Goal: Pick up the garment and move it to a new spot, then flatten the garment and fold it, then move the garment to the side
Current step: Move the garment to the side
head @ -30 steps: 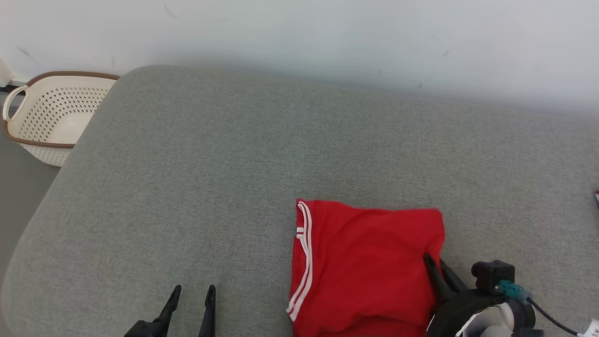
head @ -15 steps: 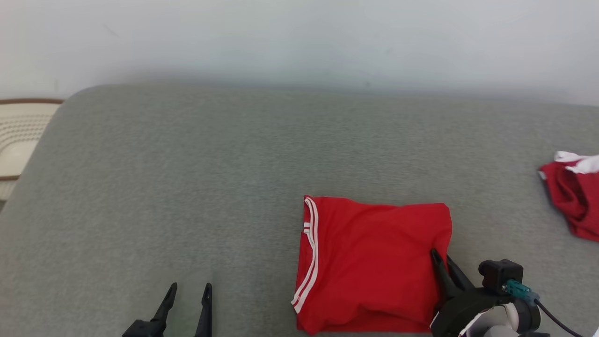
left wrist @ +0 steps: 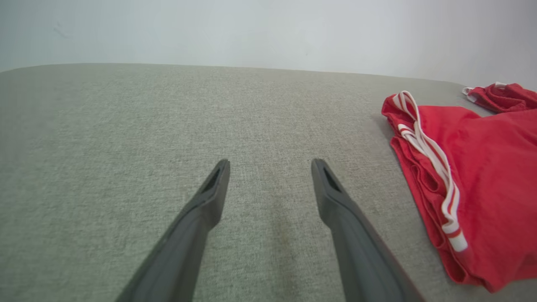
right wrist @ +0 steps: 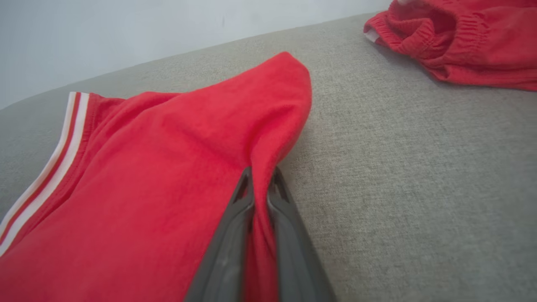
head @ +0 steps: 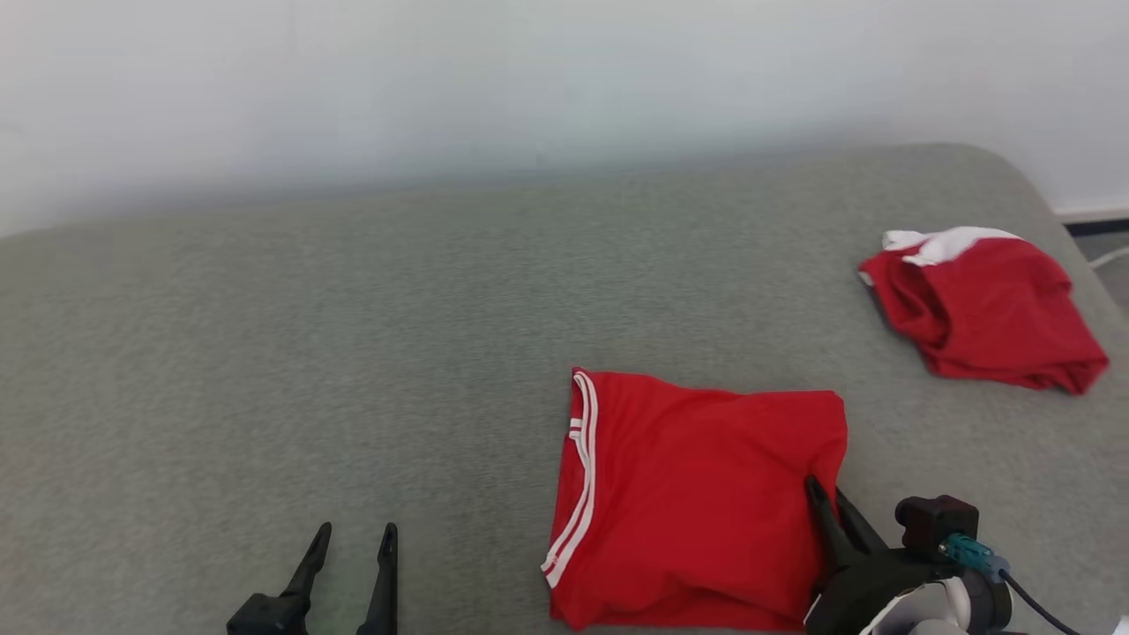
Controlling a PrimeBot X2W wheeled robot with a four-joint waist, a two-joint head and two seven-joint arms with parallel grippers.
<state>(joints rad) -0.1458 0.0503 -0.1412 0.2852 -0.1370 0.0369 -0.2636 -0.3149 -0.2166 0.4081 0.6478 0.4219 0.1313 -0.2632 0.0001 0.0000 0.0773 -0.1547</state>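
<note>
Camera is swinging right, revealing another red heap (head: 979, 309); right gripper (head: 824, 488) is staying clamped on the folded garment (head: 697, 494) lying on the cushion (head: 353, 353), probably starting its sideways move; left gripper (head: 355, 529) is idling open

The left gripper (head: 355, 531) has two long, thin black fingers (head: 385, 573) with pointy tips. The right gripper (head: 824, 490) has the same. Behind it are a small black box (head: 935, 520), a blue-green plug (head: 968, 549), a thin black cable (head: 1036, 601) and a round white wrist (head: 922, 616).
</note>
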